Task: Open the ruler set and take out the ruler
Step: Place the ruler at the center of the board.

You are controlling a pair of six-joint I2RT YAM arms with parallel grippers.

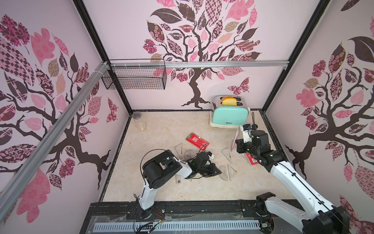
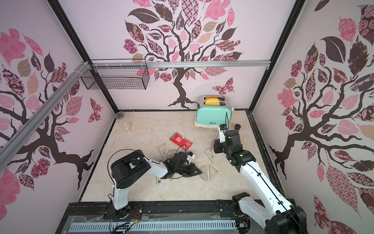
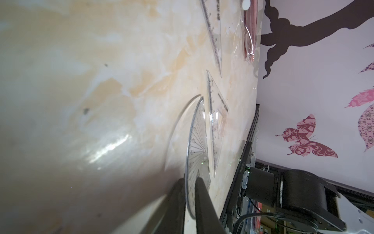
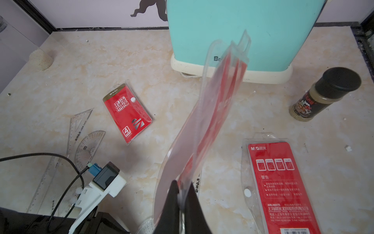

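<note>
Left wrist view: left jaws slightly parted around protractor (image 3: 197,141); right jaws clench ruler set (image 4: 202,125).

The right gripper (image 4: 181,194) shows its tips only in the right wrist view, where the frame's edge cuts off the fingers' bases; in both top views its own wrist hides them, and the held pouch (image 1: 234,139) shows as a pale sliver; a second pouch (image 1: 251,160) lies mostly under the right arm (image 1: 283,171), its small print unreadable; a straight ruler (image 1: 178,179) is half hidden under the left arm (image 1: 162,168); the left gripper (image 3: 190,181) is blurred and cropped, so whether it pinches the protractor (image 3: 197,141) or merely flanks it cannot be told; the near table (image 3: 50,91) is out of focus.
</note>
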